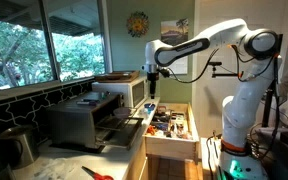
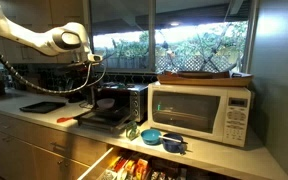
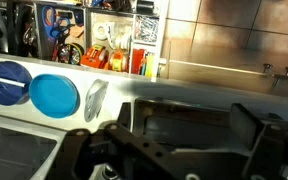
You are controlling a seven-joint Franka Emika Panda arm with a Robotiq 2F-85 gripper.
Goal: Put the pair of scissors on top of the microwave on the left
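Note:
The scissors (image 1: 97,175) with red-orange handles lie flat on the counter in front of the dark oven; they also show in an exterior view (image 2: 67,120). The dark grey-black microwave (image 1: 82,120) stands on the counter, also in an exterior view (image 2: 119,100), and its flat top has small items on it. My gripper (image 1: 152,84) hangs in the air above the counter near the ovens, well away from the scissors, as an exterior view (image 2: 92,76) shows. In the wrist view its jaws (image 3: 189,125) are open and empty. The scissors are out of the wrist view.
A white microwave (image 2: 204,112) with a brown top stands beside the dark one. Blue bowls (image 2: 156,136) sit before it. A drawer (image 1: 170,126) full of items stands open below the counter. A black tray (image 2: 39,107) lies on the counter. A metal pot (image 1: 19,145) stands near the window.

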